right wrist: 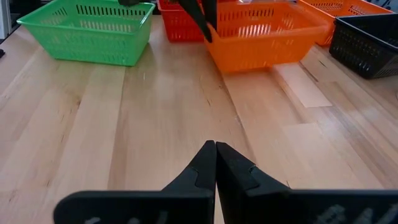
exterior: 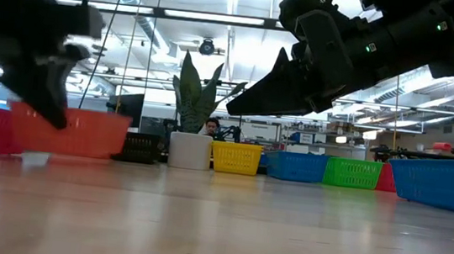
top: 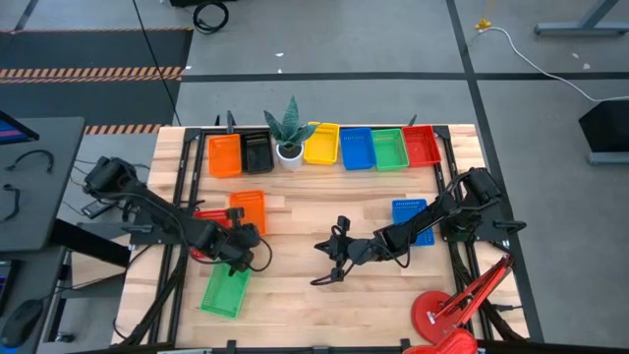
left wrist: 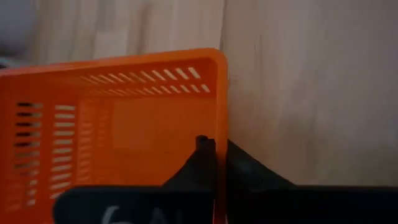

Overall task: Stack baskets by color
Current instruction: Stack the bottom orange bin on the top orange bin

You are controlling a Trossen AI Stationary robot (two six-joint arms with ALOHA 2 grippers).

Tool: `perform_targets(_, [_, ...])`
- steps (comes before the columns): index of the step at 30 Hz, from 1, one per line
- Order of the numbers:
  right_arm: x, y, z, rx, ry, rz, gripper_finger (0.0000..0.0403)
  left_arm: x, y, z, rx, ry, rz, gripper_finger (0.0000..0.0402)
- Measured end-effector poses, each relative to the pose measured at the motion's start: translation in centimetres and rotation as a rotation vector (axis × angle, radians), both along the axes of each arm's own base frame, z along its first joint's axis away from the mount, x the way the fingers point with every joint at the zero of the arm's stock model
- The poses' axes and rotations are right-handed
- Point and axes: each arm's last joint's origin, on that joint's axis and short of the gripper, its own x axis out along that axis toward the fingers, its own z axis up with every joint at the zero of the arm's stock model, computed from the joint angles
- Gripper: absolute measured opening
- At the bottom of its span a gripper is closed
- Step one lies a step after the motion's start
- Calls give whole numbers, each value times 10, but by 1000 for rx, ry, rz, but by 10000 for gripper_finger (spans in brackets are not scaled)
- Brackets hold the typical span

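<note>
Gripping the rim of the loose orange basket [top: 248, 206], left gripper [top: 236, 242] pinched shut on its wall, in front and to the left of the plant [top: 291, 133]. Right gripper [top: 334, 264] idle, shut on nothing, hovering over bare surface [top: 295, 295] nearer than the plant. Step in hand: pairing the oranges. Next, probably: lifting clear, carrying back to the second orange basket [top: 225, 155] in the row left of the plant, lining up and nesting.
</note>
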Motion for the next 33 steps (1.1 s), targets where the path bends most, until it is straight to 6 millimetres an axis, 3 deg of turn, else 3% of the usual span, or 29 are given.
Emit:
perform_targets(3, [0, 0, 0, 1, -1, 0, 10, 7, -3, 24, 43, -35, -32, 10])
perform_targets(7, [0, 0, 0, 2, -2, 0, 10, 10, 1, 62, 229, -6, -20, 9])
perform_targets(13, [0, 0, 0, 3, -3, -1, 10, -3, 46, 90, 403, 182, 140, 9])
perform_targets(19, [0, 0, 0, 1, -3, 0, 10, -28, 113, 78, 397, 288, 254, 9])
perform_targets(23, [0, 0, 0, -4, -2, 2, 10, -40, 149, 67, 296, 237, 227, 9])
perform_targets(27, [0, 0, 0, -4, -2, 2, 10, -46, 178, 57, 240, 147, 132, 12])
perform_targets(33, [0, -1, 0, 14, -6, -7, 10, -56, 204, 43, 175, 125, 159, 11])
